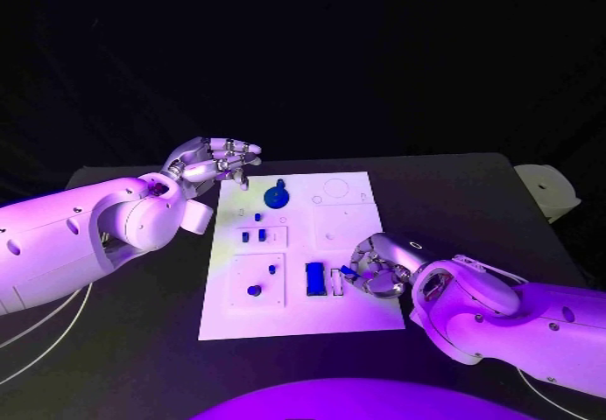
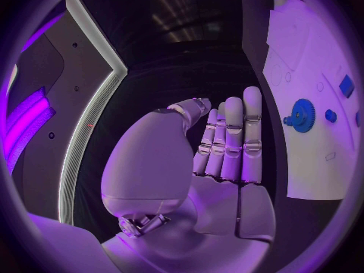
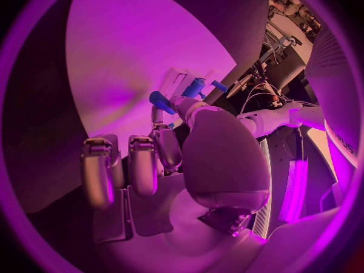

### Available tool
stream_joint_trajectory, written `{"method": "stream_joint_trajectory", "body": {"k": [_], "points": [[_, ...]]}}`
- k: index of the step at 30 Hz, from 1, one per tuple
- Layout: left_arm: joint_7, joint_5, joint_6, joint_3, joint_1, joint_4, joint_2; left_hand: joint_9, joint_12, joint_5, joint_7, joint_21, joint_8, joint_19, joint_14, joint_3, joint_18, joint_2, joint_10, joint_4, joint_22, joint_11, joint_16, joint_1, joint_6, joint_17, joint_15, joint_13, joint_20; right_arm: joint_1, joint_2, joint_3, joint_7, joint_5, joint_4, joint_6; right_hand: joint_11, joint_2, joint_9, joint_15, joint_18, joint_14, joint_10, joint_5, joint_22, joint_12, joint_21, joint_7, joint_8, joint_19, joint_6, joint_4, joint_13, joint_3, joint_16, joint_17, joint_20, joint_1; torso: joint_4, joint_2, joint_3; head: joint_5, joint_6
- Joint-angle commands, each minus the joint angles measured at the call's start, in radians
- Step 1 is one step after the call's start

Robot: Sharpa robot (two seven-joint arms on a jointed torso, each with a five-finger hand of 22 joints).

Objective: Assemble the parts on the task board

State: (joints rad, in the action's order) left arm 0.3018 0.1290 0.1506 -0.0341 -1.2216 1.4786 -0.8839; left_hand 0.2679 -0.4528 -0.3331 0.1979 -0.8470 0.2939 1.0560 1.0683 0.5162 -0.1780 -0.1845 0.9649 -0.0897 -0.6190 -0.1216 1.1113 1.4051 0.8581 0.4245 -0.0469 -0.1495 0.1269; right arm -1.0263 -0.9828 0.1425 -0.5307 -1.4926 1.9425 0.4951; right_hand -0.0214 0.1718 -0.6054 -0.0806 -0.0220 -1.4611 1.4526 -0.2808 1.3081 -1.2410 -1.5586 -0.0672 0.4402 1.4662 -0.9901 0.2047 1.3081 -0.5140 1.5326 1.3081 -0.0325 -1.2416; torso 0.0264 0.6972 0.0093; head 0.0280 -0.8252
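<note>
The white task board (image 1: pixel 303 315) lies in the middle of the black table. On it are a blue gear (image 1: pixel 278 194), several small blue pegs (image 1: pixel 257 216), a blue knob (image 1: pixel 254 290) and a blue block (image 1: pixel 314 278). My left hand (image 1: pixel 214 162) hovers off the board's far left corner with its fingers (image 2: pixel 231 139) straight and together, holding nothing; the left wrist view shows the gear (image 2: pixel 303 115) beside it. My right hand (image 1: pixel 379 267) rests over the board's near right part, next to the block. It pinches a small blue peg (image 3: pixel 161 101) between thumb and fingertip.
A white object (image 1: pixel 549 188) sits at the table's far right edge. Thin cables (image 1: pixel 51 324) run along the left side under my left arm. Bare black table surrounds the board on all sides.
</note>
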Motion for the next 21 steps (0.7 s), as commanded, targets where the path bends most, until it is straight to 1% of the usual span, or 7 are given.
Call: {"method": "stream_joint_trajectory", "body": {"k": [1,5,6,10,11,12,21], "points": [[0.005,-0.003,-0.016,0.001,-0.001,0.004,0.002,-0.002,-0.004,-0.002,0.000,0.007,0.001,-0.009,-0.006,0.005,-0.007,0.002,-0.006,-0.001,0.000,-0.003,-0.003,-0.007,-0.007,-0.001,0.003,0.000,0.001,0.007,0.016,0.000,-0.003,0.082,-0.010,-0.001,0.002,0.000,-0.019,-0.001,0.020,-0.092,0.004,0.009,0.260,-0.007,0.000,0.011,0.002,0.101,-0.003,-0.061,0.056,-0.071,0.005,0.171,0.007,0.022,-0.0002,0.001,0.0010,-0.001,0.000],[0.004,-0.003,-0.017,0.001,-0.001,0.005,0.002,-0.002,-0.004,-0.002,0.000,0.007,0.001,-0.009,-0.006,0.005,-0.007,0.002,-0.006,-0.001,0.000,-0.003,-0.003,-0.007,-0.007,-0.001,0.003,0.000,0.001,0.012,0.032,0.000,-0.002,0.100,-0.019,-0.013,0.001,0.002,-0.017,-0.002,0.020,-0.093,0.005,0.039,0.260,-0.010,-0.001,0.012,-0.001,0.101,-0.009,-0.043,0.058,-0.065,0.006,0.173,0.007,0.063,0.0003,0.001,0.0011,-0.002,-0.002],[0.004,-0.003,-0.017,0.001,-0.001,0.005,0.002,-0.002,-0.004,-0.002,0.000,0.007,0.001,-0.009,-0.006,0.005,-0.007,0.002,-0.006,-0.001,0.000,-0.003,-0.003,-0.007,-0.007,-0.001,0.003,0.000,0.001,0.013,0.037,0.000,-0.002,0.106,-0.024,-0.018,0.001,0.000,-0.016,-0.002,0.020,-0.093,0.007,0.049,0.260,-0.013,-0.003,0.012,-0.002,0.102,-0.015,-0.028,0.060,-0.060,0.006,0.173,0.007,0.089,-0.0003,0.000,0.0007,-0.001,-0.003],[0.003,-0.003,-0.018,0.001,-0.001,0.005,0.002,-0.002,-0.004,-0.002,0.000,0.007,0.001,-0.009,-0.006,0.005,-0.007,0.002,-0.006,-0.001,0.000,-0.003,-0.003,-0.007,-0.007,-0.001,0.003,0.000,0.001,0.015,0.048,0.000,0.000,0.119,-0.037,-0.029,0.000,0.001,-0.015,-0.002,0.020,-0.093,0.008,0.067,0.261,-0.017,-0.004,0.014,-0.001,0.102,-0.025,-0.011,0.063,-0.052,0.006,0.174,0.007,0.120,-0.0004,0.000,0.0001,0.001,-0.005],[0.003,-0.003,-0.019,0.001,-0.001,0.005,0.002,-0.002,-0.004,-0.002,0.000,0.007,0.001,-0.009,-0.006,0.005,-0.007,0.002,-0.006,-0.001,0.000,-0.003,-0.003,-0.007,-0.007,-0.001,0.003,0.000,0.001,0.015,0.051,0.000,0.000,0.122,-0.040,-0.031,0.000,0.002,-0.015,-0.003,0.020,-0.093,0.009,0.062,0.261,-0.017,-0.004,0.014,-0.001,0.102,-0.027,-0.006,0.064,-0.048,0.007,0.175,0.008,0.129,-0.0002,0.000,0.0004,0.001,-0.004],[0.003,-0.003,-0.019,0.001,-0.001,0.005,0.002,-0.002,-0.004,-0.002,0.000,0.007,0.001,-0.009,-0.006,0.005,-0.007,0.002,-0.006,-0.001,0.000,-0.003,-0.003,-0.007,-0.007,-0.001,0.003,0.000,0.001,0.015,0.053,0.000,0.001,0.125,-0.042,-0.032,-0.001,0.007,-0.016,-0.004,0.020,-0.093,0.010,0.022,0.261,-0.018,-0.004,0.015,0.000,0.102,-0.031,0.000,0.065,-0.036,0.007,0.175,0.008,0.143,-0.0003,0.000,0.0006,0.002,-0.004],[0.001,-0.003,-0.022,0.001,-0.001,0.006,0.001,-0.002,-0.005,-0.002,0.000,0.007,0.002,-0.009,-0.006,0.005,-0.007,0.002,-0.007,-0.001,0.000,-0.004,-0.003,-0.009,-0.007,-0.002,0.003,0.000,0.002,0.016,0.065,0.000,0.001,0.134,-0.057,-0.036,-0.002,0.001,-0.017,-0.005,0.021,-0.094,0.013,0.035,0.261,-0.025,-0.007,0.017,0.002,0.103,-0.040,0.020,0.070,-0.006,0.007,0.178,0.010,0.171,0.0008,0.000,0.0001,0.002,-0.007]]}}
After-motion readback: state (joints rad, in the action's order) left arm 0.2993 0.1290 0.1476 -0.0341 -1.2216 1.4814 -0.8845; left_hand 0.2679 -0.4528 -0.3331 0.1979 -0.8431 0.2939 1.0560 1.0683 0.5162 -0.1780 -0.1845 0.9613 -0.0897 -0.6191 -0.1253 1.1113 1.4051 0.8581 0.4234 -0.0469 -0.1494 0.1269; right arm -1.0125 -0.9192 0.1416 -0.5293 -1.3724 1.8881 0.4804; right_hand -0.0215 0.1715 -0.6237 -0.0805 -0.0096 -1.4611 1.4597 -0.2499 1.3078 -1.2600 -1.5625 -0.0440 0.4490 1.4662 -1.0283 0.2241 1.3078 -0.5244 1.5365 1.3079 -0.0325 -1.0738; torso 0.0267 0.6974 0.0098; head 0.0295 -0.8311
